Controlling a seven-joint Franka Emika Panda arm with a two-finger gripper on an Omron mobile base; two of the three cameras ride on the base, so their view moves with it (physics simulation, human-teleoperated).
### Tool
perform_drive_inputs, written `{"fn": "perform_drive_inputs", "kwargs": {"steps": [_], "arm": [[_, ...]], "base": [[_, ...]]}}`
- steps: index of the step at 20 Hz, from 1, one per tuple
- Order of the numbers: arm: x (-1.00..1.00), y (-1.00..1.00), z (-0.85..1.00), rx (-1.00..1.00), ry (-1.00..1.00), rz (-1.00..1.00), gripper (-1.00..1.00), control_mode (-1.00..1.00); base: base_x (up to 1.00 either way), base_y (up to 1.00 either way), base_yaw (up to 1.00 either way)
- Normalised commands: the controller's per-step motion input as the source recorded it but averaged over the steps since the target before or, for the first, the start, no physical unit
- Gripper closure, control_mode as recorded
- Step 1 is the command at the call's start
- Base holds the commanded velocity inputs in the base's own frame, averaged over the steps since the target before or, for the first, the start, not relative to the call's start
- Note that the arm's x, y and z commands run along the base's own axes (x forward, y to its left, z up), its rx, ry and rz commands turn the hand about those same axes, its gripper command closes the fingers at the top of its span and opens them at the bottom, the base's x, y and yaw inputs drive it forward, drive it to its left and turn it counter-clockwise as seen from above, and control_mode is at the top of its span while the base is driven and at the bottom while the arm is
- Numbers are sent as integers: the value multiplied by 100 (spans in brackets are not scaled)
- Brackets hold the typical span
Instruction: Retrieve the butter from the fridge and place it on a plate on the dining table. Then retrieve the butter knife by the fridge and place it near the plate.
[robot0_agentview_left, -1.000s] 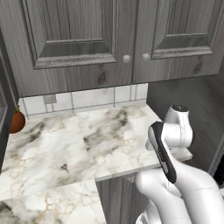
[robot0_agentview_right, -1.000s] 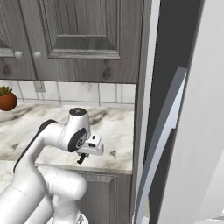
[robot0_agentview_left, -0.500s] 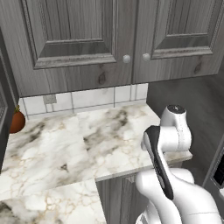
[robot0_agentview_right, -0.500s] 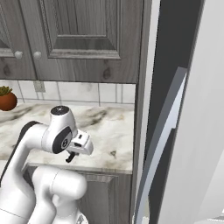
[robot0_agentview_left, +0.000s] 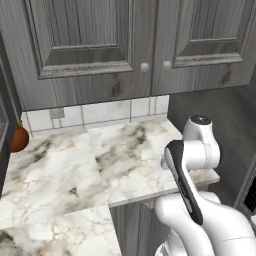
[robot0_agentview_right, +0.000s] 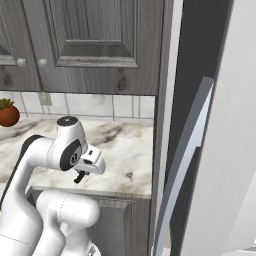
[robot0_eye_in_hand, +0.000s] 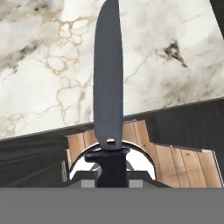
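**Knife in hand above the counter's front edge**

The gripper (robot0_agentview_right: 79, 176) is clamped tight on the butter knife (robot0_eye_in_hand: 108, 87), pinching its black handle, with the dark blade running straight out from the fingers in the hand view. The blade lies over the front edge of the marble counter (robot0_agentview_left: 75, 170); beyond the edge, wooden floor planks (robot0_eye_in_hand: 183, 164) show below. From the right base view the hand hangs just in front of the counter's front edge, near its right corner. The fridge (robot0_agentview_right: 220, 150) stands at the counter's right end, a door (robot0_agentview_right: 187, 165) swung open. A potted plant (robot0_agentview_right: 7, 112) sits at the counter's back left, under dark grey wall cabinets (robot0_agentview_left: 130, 45).
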Motion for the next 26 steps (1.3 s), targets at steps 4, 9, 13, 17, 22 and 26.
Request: {"fn": "perform_drive_inputs", "kwargs": {"steps": [4,9,13,17,22,26], "arm": [[0,0,0,0,0,0,100,100],[0,0,0,0,0,0,100,100],[0,0,0,0,0,0,100,100],[0,0,0,0,0,0,100,100],[0,0,0,0,0,0,100,100],[0,0,0,0,0,0,100,100]], "base": [[-10,-2,4],[-49,-41,18],[-69,-36,19],[-67,-1,13],[-44,-7,11],[-35,-21,19]]}}
